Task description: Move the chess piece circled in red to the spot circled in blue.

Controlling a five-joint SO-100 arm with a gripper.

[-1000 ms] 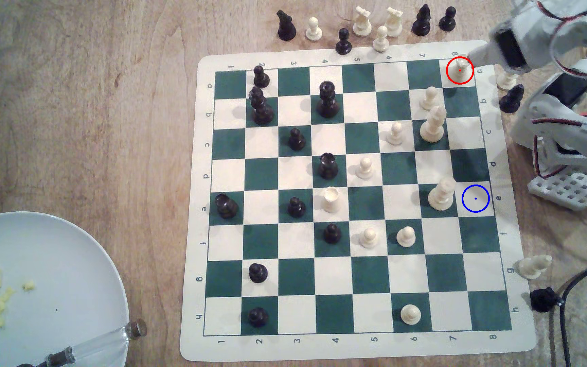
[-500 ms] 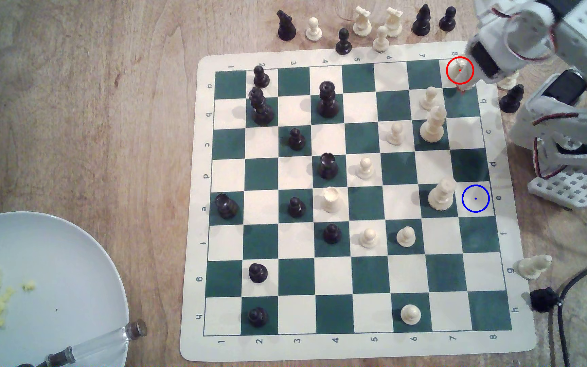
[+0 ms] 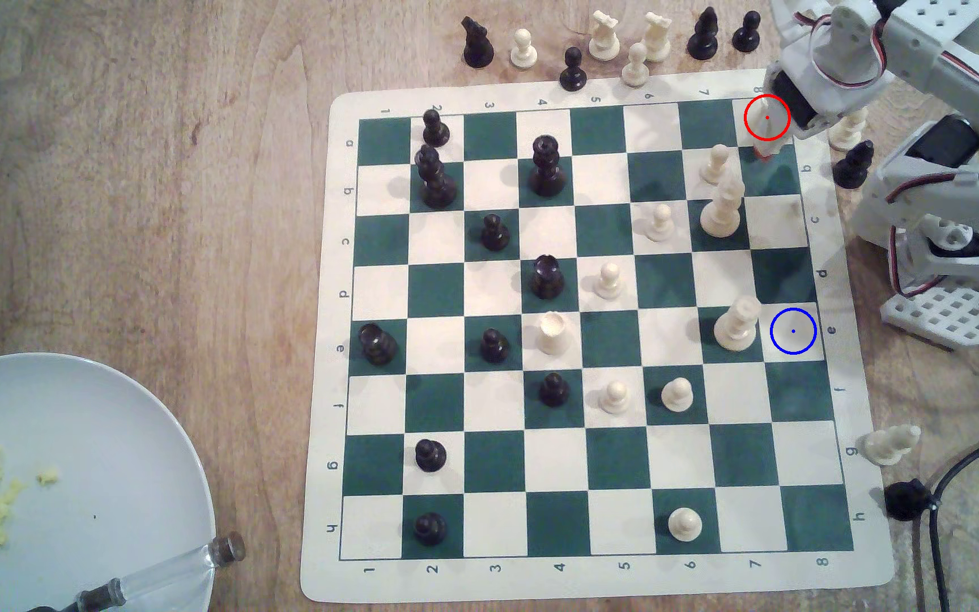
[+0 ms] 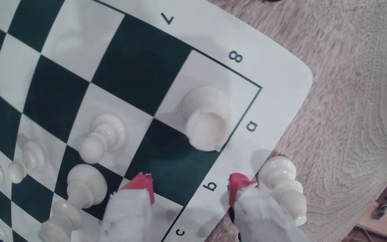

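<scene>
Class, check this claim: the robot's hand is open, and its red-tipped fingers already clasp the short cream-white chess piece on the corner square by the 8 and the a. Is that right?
One detail is wrong. The hand is open, but its red-tipped fingers clasp nothing: in the wrist view they stand apart from the short cream-white chess piece, which sits untouched on the corner square.

Exterior view high overhead, whole chessboard (image 3: 593, 88), wrist view close, angled down, sharing its corner
</scene>
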